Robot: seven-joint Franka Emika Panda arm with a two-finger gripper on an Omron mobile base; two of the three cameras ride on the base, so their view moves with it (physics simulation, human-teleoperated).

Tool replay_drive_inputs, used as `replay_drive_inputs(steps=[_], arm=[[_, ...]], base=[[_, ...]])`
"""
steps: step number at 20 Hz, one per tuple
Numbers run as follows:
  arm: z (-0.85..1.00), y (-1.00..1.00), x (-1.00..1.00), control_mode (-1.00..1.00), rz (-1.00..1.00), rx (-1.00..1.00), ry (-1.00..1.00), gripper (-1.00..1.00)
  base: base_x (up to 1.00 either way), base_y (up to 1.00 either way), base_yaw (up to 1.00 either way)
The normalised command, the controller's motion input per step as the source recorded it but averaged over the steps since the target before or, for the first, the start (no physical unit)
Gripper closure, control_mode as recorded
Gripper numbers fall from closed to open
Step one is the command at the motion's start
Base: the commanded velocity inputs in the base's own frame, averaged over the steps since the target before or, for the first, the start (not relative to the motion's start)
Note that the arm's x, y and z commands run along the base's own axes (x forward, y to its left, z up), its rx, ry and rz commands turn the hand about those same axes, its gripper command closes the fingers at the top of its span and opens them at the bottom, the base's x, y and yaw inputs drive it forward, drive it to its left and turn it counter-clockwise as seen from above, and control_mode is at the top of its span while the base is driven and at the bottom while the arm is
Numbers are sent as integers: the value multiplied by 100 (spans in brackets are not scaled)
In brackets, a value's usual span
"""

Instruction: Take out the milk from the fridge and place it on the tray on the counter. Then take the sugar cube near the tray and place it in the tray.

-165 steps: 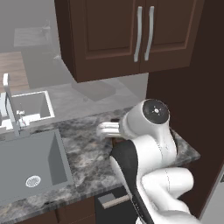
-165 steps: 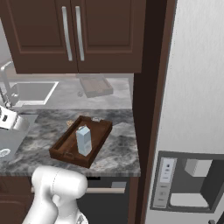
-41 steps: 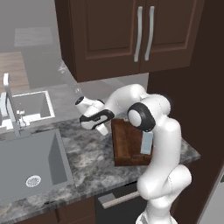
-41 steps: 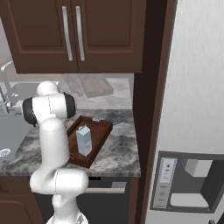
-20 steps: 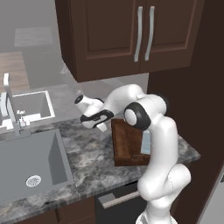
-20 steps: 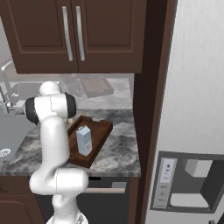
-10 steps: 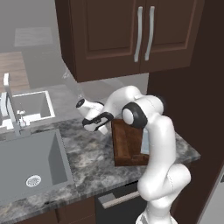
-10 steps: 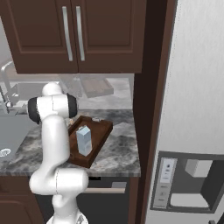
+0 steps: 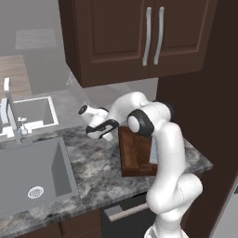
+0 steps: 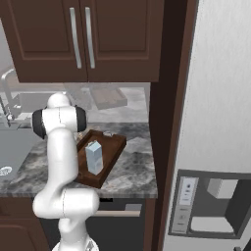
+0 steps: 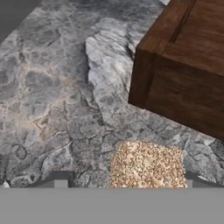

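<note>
The tan, grainy sugar cube (image 11: 146, 164) lies on the grey counter (image 11: 57, 96), just off a corner of the dark wooden tray (image 11: 188, 83). My gripper (image 11: 127, 179) straddles it, open, with one fingertip (image 11: 59, 178) well clear of the cube and the other very close to it. In the left base view the gripper (image 9: 107, 135) points down at the counter (image 9: 93, 167) by the tray's (image 9: 132, 153) far left corner. The pale blue milk (image 10: 94, 158) carton stands upright in the tray (image 10: 112, 146). The fridge (image 10: 215, 122) is shut at the right.
A steel sink (image 9: 28, 172) with a faucet (image 9: 11, 111) lies left of the tray. Dark wall cabinets (image 9: 139, 37) hang above the counter. A dark panel (image 10: 169, 98) separates the counter from the fridge.
The hand has dropped lower and edged toward the tray's corner. Its jaws are still open around the sugar cube. Milk and tray have stayed put.
</note>
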Motion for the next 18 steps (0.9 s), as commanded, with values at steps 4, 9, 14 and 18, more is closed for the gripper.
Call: replay_drive_inputs(steps=[4,9,14,18], arm=[[-45,4,8,-100,0,-1,-7,100],[-19,5,-9,-100,-2,0,-2,100],[23,4,-54,-100,-15,0,-3,100],[79,-1,-60,-100,-22,0,-4,100]], base=[[0,0,0],[0,0,0],[0,0,0],[0,0,0]])
